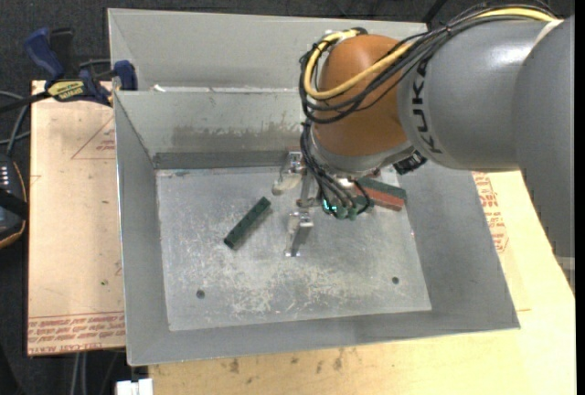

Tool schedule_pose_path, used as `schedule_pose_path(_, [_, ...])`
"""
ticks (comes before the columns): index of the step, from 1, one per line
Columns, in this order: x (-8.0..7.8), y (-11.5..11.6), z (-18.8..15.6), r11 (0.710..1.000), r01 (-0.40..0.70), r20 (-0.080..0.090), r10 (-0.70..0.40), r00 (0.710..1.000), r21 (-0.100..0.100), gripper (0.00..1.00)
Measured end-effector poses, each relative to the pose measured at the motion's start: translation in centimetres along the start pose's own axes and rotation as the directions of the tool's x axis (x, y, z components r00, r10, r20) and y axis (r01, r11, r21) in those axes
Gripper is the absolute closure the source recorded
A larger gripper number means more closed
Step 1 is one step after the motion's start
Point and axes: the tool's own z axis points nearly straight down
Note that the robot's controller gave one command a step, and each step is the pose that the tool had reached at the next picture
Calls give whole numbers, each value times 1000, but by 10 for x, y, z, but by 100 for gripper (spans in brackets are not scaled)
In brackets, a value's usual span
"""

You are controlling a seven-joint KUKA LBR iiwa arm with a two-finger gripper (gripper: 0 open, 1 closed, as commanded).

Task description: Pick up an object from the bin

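Note:
My gripper (293, 201) hangs low over the middle of the bin, open, with one metal fingertip (290, 168) toward the back and the other toward the front. Bare bin floor shows between them. A dark green flat bar (247, 223) lies slantwise on the floor just left of the gripper, apart from both fingertips. A reddish-brown flat piece (389, 197) lies to the right of the gripper, partly hidden beneath the arm.
The arm with its orange cover and cables reaches in from the right and hides the bin's back right part. Sloping walls close in the floor on all sides.

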Motion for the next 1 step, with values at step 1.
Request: schedule_pose_path(1, [-2, 0, -4, 1000, -2, 8, 2, 1000, -1, 0])
